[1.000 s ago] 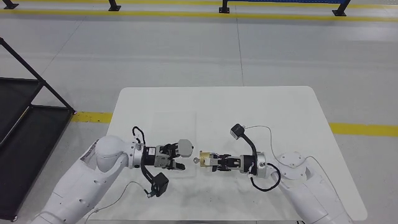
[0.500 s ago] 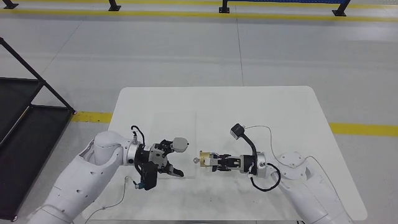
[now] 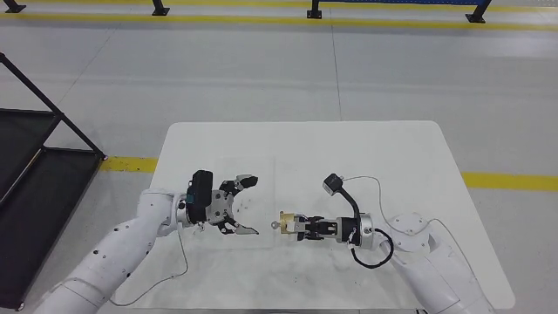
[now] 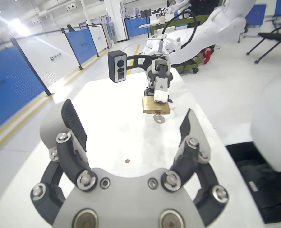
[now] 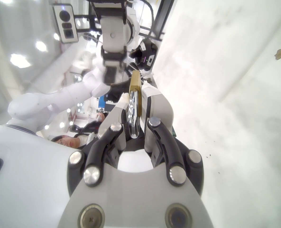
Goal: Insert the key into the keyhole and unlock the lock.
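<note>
The right tool (image 5: 134,100) is gripping the padlock (image 4: 155,106) by its shackle end, presenting the inserted key (image 4: 158,119) (bow outward) for the wide-open left tool (image 4: 127,107), probably to turn.

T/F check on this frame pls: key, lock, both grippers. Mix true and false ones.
1. The key sits in the keyhole of the lock. True.
2. The left gripper is shut on the key. False: it is open, holds nothing, and is apart from the key.
3. The right gripper is clamped on the lock. True.
4. The lock lies loose on the table. False: the right gripper holds it.
</note>
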